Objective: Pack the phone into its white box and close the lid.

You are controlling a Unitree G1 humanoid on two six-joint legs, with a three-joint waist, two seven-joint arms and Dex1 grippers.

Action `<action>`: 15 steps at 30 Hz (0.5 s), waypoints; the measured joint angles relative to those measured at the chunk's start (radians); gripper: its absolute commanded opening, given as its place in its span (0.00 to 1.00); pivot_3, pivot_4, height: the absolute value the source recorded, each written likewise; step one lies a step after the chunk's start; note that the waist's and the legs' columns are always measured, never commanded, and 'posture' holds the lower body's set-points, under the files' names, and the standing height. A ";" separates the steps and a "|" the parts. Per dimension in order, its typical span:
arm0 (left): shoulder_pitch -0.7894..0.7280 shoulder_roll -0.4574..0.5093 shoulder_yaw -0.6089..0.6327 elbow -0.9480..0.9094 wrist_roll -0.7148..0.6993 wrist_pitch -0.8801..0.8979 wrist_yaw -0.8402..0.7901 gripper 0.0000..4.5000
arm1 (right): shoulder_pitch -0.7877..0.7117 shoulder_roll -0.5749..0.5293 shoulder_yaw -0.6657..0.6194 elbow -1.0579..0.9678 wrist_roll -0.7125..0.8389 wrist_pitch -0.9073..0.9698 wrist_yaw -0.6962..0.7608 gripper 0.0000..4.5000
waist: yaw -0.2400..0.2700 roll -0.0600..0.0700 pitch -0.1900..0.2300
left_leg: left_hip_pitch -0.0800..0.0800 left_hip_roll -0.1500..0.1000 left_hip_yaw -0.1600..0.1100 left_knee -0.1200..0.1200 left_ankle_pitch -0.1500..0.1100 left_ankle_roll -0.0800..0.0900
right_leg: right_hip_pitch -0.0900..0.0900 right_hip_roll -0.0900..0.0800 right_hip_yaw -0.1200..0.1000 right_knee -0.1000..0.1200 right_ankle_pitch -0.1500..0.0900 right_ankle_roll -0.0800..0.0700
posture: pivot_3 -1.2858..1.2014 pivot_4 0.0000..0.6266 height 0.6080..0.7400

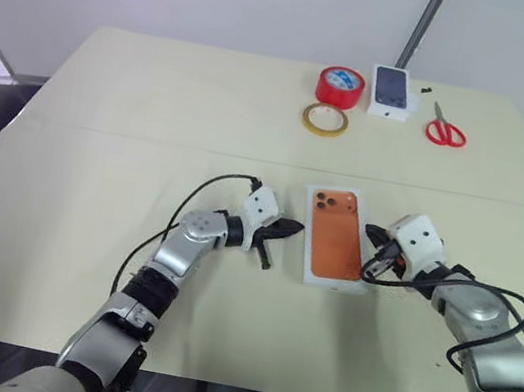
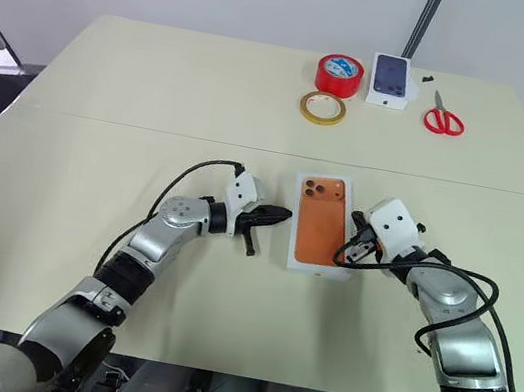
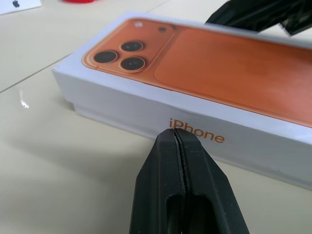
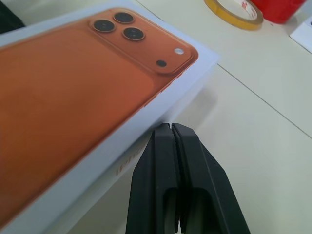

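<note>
The lid (image 1: 336, 238), white with an orange phone printed on its top face, lies flat near the middle of the table. Its side wall reads "iPhone" in the left wrist view (image 3: 197, 131). The phone is hidden under it, and the white box's lower edge shows below its rim. My left gripper (image 1: 292, 230) is shut and empty, its tip close against the lid's left long wall (image 3: 176, 134). My right gripper (image 1: 372, 238) is shut and empty too, its tip at the lid's right long wall (image 4: 170, 127). The printed lens cluster (image 4: 119, 24) is at the lid's far end.
At the table's far side stand a red tape roll (image 1: 340, 86), a yellow tape ring (image 1: 324, 119), a small white box printed with a dark phone (image 1: 390, 90) and red scissors (image 1: 445, 132). A seam crosses the tabletop (image 1: 150, 141) behind the lid.
</note>
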 measured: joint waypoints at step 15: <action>-0.002 0.016 0.009 0.005 0.010 0.004 0.009 0.00 | -0.016 0.038 0.046 0.056 -0.097 0.000 -0.009 0.01 | -0.003 0.000 0.000 | 0.000 0.000 0.000 0.000 0.001 -0.001 | 0.000 0.000 0.000 0.001 0.000 0.000 | 0.52 0.24 1.00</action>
